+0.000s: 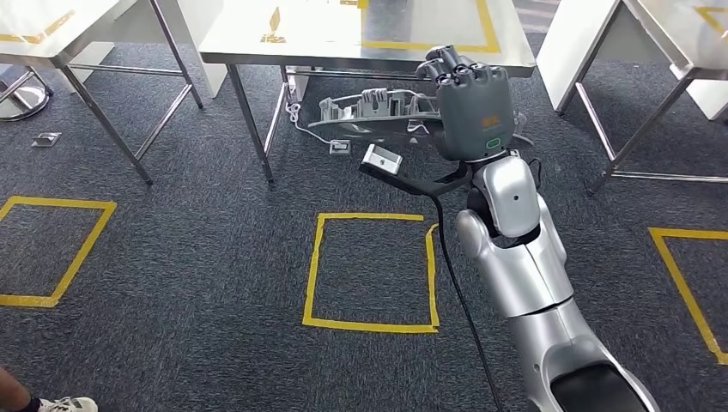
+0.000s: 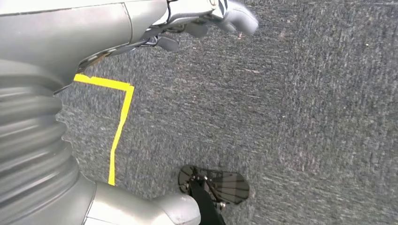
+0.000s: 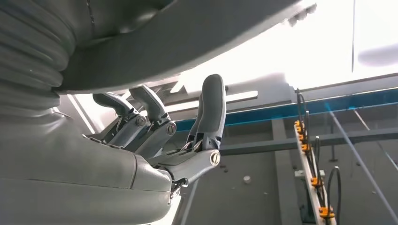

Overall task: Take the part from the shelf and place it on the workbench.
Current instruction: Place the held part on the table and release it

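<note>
Part held aloft in right hand, broad rounded grey moulded piece jutting sideways toward the robot's left, roughly level, in front of the steel bench and not yet over its top. Fingers curled round one end in the right wrist view, so grip taken at the end rather than the middle; likely why the free end reaches out so far, and likely to sag or swing if jolted. Raised high, apparently to clear the bench edge before setting down. No containers in sight; yellow tape squares on the carpet, holding nothing. Left hand hanging over the carpet, holding nothing; fingers blurred, cannot tell how far apart.
</note>
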Motion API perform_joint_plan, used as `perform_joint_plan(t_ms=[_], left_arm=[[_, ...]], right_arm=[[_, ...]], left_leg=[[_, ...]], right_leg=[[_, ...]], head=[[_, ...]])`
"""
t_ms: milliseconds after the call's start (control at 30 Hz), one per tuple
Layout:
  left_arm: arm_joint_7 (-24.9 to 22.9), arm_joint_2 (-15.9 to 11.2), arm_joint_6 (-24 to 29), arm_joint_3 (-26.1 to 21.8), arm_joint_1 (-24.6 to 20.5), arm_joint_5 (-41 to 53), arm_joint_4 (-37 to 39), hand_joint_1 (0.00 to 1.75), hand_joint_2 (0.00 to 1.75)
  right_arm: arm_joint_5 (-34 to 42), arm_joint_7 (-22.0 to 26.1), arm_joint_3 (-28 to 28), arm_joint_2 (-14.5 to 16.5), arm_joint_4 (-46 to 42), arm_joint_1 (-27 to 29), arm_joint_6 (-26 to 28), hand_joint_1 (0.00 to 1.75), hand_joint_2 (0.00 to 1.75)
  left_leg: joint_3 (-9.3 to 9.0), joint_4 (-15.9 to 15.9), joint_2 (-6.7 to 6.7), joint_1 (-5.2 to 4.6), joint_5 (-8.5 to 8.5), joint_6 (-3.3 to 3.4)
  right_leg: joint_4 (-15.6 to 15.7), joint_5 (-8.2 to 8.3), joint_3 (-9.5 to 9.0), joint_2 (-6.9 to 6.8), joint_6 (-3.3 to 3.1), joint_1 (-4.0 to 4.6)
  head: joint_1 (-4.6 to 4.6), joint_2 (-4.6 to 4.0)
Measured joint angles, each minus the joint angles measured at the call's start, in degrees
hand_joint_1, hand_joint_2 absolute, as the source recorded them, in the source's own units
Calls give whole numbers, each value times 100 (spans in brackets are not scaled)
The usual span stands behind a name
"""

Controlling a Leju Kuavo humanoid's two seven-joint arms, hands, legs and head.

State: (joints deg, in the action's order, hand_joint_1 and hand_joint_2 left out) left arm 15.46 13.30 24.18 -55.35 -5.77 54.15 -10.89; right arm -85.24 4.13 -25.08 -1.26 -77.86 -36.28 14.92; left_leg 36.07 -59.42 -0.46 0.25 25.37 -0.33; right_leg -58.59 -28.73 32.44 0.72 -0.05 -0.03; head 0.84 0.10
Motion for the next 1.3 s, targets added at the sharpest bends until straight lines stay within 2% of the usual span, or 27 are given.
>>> perform_joint_plan(t_ms=[67,100,133,200,233,267,300,367,400,433,500,600,633,700,733,767,800,867,900,933,967,1067,1133,1167,1233,1267,1300], left_arm=[[-3,9,-11,-1,-8,42,-1,0,175],[-7,14,-21,-2,-16,63,-1,0,175],[-16,19,-35,-2,-27,89,-2,0,175],[-38,28,-66,-2,-43,123,-2,0,175],[-50,32,-79,-2,-44,131,-2,0,175],[-59,35,-87,-2,-41,132,-2,0,175],[-66,37,-93,-2,-39,131,-2,0,175],[-72,41,-95,-2,-45,117,-1,0,175],[-69,44,-93,-2,-54,104,-1,0,175],[-64,46,-90,-2,-64,91,-1,0,175],[-53,52,-79,-2,-74,69,-2,0,175],[-41,56,-52,-2,-73,46,-4,0,175],[-38,56,-46,-2,-74,38,-5,0,175],[-41,54,-40,-2,-63,28,-3,0,175],[-43,52,-38,-2,-50,27,-3,0,175],[-45,51,-36,-3,-37,27,-2,0,175],[-47,51,-36,-3,-28,28,-2,0,175],[-45,50,-36,-4,-23,45,-2,0,175],[-45,49,-36,-4,-24,57,-1,0,175],[-45,49,-37,-4,-27,70,-1,0,175],[-46,49,-37,-4,-29,82,0,0,175],[-49,51,-38,-4,-34,104,-1,0,175],[-49,55,-38,-4,-46,109,-2,0,175],[-49,57,-38,-4,-52,111,-1,0,175],[-50,58,-39,-4,-59,115,-1,0,175],[-53,59,-41,-4,-57,117,-1,0,175],[-58,59,-44,-4,-56,120,-2,0,175]], right_arm=[[-54,-60,86,-29,-64,60,117,175,175],[-76,-85,124,-50,-101,93,174,175,175],[-99,-114,163,-78,-144,137,242,175,175],[-122,-158,237,-148,-216,269,370,175,175],[-126,-172,272,-183,-244,347,421,175,175],[-127,-179,303,-214,-265,415,457,175,175],[-127,-182,327,-237,-283,463,481,175,175],[-131,-184,355,-264,-324,499,511,175,175],[-133,-184,361,-270,-338,492,517,175,175],[-137,-183,363,-273,-349,485,519,175,175],[-143,-184,368,-272,-352,474,516,175,175],[-149,-187,379,-257,-371,465,514,175,175],[-151,-186,379,-250,-378,461,514,175,175],[-155,-188,379,-241,-383,465,514,175,175],[-157,-187,379,-239,-383,478,514,175,175],[-158,-188,382,-239,-382,494,513,175,175],[-160,-188,388,-239,-383,508,514,175,175],[-163,-192,419,-239,-383,527,519,175,175],[-161,-202,435,-240,-384,530,531,175,175],[-156,-212,450,-240,-385,533,544,175,175],[-150,-221,458,-241,-386,544,559,175,175],[-127,-249,480,-243,-410,611,596,175,175],[-122,-265,501,-245,-444,632,615,175,175],[-127,-271,516,-250,-459,638,623,175,175],[-136,-278,540,-261,-475,673,632,175,175],[-142,-281,552,-268,-477,707,633,175,175],[-150,-283,563,-271,-478,737,633,175,175]], left_leg=[[-25,23,-4,14,16,73],[-47,42,-3,26,23,105],[-72,55,-1,37,35,135],[-119,57,-1,36,81,168],[-153,56,-4,36,111,174],[-196,53,-7,36,146,170],[-247,49,-10,36,185,160],[-360,40,-6,33,276,122],[-399,33,-4,23,318,94],[-423,33,0,14,348,67],[-447,55,3,1,379,9],[-404,-83,12,5,490,-84],[-280,-333,14,8,603,-110],[165,-1123,16,16,892,-141],[392,-1464,16,19,970,-149],[539,-1627,16,19,938,-149],[562,-1551,16,19,782,-143],[322,-840,18,19,254,-104],[154,-450,18,12,63,-78],[28,-164,17,6,-41,-50],[-36,-21,15,-2,-58,-22],[-75,37,5,-6,-5,66],[-122,78,4,19,5,124],[-143,90,6,27,14,145],[-166,87,8,27,42,169],[-179,80,7,28,59,172],[-196,71,6,28,80,170]], right_leg=[[-53,-59,23,-12,70,-12],[-208,-141,98,-20,103,-18],[-496,-270,250,-27,132,-27],[-1269,-534,689,-33,172,-36],[-1555,-575,883,-34,182,-41],[-1638,-494,989,-35,184,-44],[-1498,-303,985,-36,178,-47],[-742,220,725,-43,148,-44],[-380,381,573,-48,123,-30],[-138,458,467,-51,96,-16],[-23,421,404,-51,32,10],[25,395,328,-56,-77,-30],[42,382,292,-62,-111,-41],[43,335,246,-70,-158,-36],[41,312,225,-68,-167,-32],[40,287,198,-62,-168,-30],[38,259,162,-55,-162,-28],[33,190,67,-43,-136,-28],[20,151,33,-35,-112,-15],[10,124,19,-26,-87,-8],[4,107,20,-18,-59,1],[7,71,19,-12,33,-6],[-247,-86,129,-25,102,-20],[-558,-228,289,-32,134,-29],[-1355,-501,744,-37,178,-42],[-1605,-521,918,-39,189,-50],[-1632,-424,986,-42,192,-57]], head=[[5,1],[11,1],[16,0],[26,0],[29,0],[35,0],[38,0],[40,1],[39,1],[37,0],[36,-1],[26,0],[20,0],[8,0],[8,0],[7,-1],[7,-1],[8,-1],[6,-1],[5,0],[5,0],[11,1],[23,1],[30,1],[37,1],[37,0],[37,0]])
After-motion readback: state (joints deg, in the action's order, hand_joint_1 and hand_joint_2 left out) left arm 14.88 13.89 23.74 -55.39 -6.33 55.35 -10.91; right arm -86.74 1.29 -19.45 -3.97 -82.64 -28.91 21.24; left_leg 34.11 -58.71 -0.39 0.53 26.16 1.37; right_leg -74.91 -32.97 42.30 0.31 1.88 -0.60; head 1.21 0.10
